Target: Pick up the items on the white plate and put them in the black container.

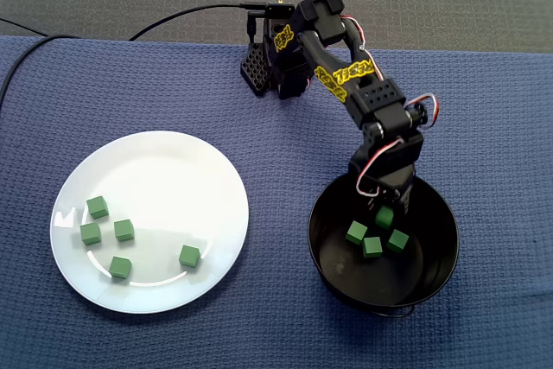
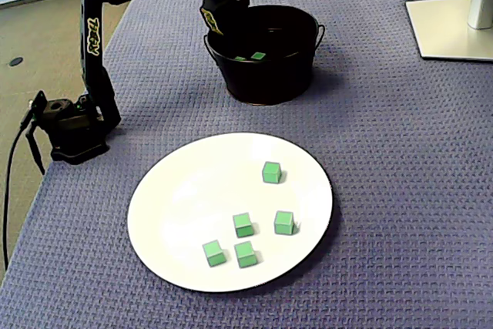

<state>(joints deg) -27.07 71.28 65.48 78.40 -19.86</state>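
Pincer (image 1: pixel 385 207) low inside the black container (image 1: pixel 429 267), jaws tight around one green cube (image 1: pixel 384 218).

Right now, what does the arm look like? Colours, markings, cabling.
All-black arm with yellow patterned labels on its links. Red and white wires loop at the wrist. Black gripper, black base, one black cable leaving it.
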